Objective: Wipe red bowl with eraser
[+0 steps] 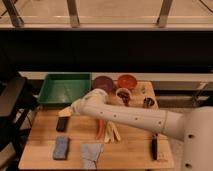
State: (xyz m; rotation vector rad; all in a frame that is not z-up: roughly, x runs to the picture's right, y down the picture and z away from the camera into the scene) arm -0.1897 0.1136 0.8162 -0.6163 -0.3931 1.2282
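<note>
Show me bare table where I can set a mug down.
Front, between the cloth and the black tool, is the widest bare patch. A smaller one lies between the eraser and the orange pieces. The back is crowded: purple bowl, red bowl, cup. The gripper is at the eraser's far end.
</note>
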